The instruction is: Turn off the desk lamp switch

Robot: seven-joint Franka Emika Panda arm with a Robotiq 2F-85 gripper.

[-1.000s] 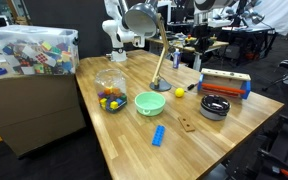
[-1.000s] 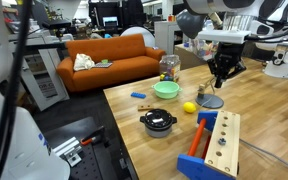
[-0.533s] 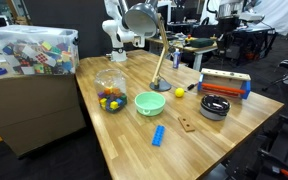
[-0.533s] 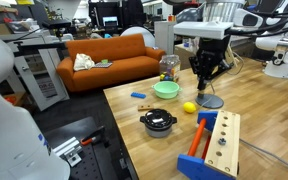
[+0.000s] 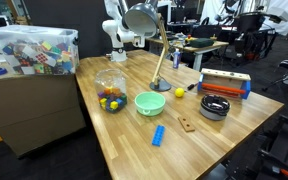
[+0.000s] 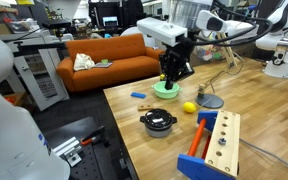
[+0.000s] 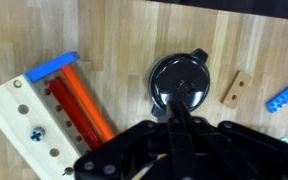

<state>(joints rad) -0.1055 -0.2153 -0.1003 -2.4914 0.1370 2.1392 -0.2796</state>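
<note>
The desk lamp (image 5: 140, 18) stands on the wooden table (image 5: 124, 130), with its grey dome head high, a thin brass arm and a small round base (image 5: 161, 84). Its base also shows in an exterior view (image 6: 210, 100). I cannot make out a switch. My gripper (image 6: 173, 76) hangs in the air, left of the lamp base and apart from it, above the black pot. In the wrist view the black fingers (image 7: 174, 128) are pressed together and hold nothing.
On the table are a black lidded pot (image 6: 158, 121), a yellow ball (image 6: 189, 107), a wooden peg block with orange and blue parts (image 6: 216, 145), a blue brick (image 5: 158, 135), a small wooden piece (image 5: 186, 125) and a clear jar of toys (image 5: 110, 90). A bin of toys (image 5: 34, 50) stands beside the table.
My gripper has moved away from above the lamp base, leftward in an exterior view, to above the black pot. The lamp has not moved.
</note>
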